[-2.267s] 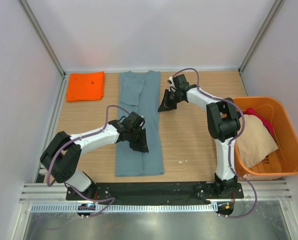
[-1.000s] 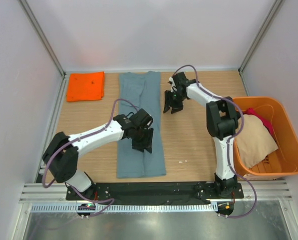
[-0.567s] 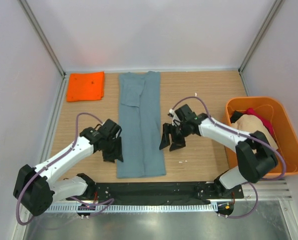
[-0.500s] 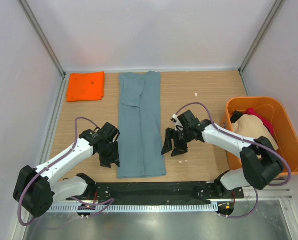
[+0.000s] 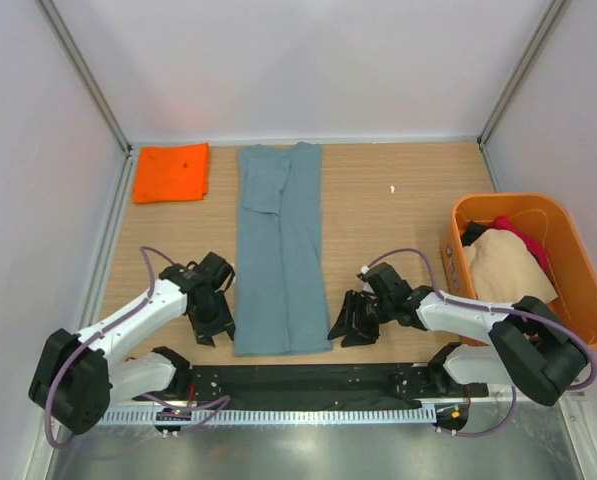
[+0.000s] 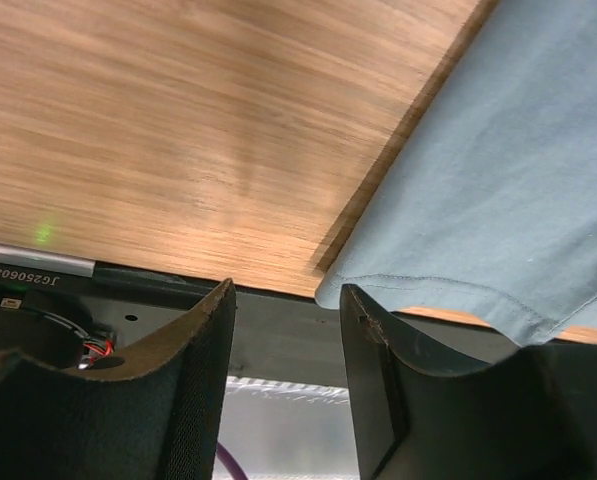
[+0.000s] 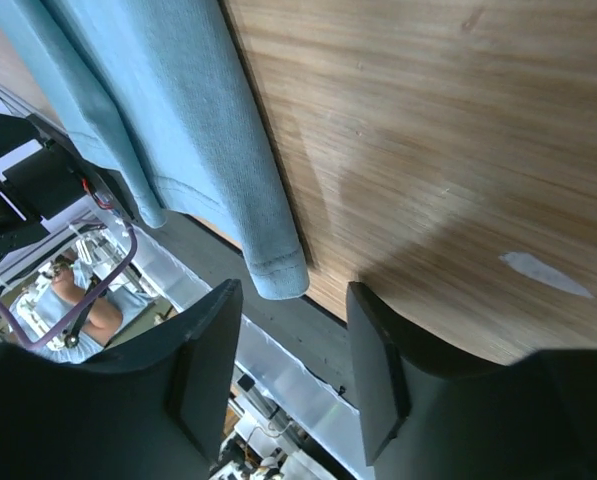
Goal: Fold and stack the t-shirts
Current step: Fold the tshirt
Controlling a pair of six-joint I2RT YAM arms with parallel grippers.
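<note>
On the table [image 5: 398,230] the long grey-blue shirt [image 5: 278,250] lies flat as a narrow strip. Both arms have just swung down from its middle to the near hem. The left gripper [image 5: 214,320] and right gripper [image 5: 350,322] are both spread and empty, each lined up on 1 corner. I'd guess the end-over-end fold is next. The hem sits right at the table's near edge, so it's tight there, with bare wood on both sides.

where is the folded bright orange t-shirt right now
In the top view, the folded bright orange cloth t-shirt lies at the far left corner of the wooden table, just left of the long grey-blue cloth t-shirt, not touching it.
</note>
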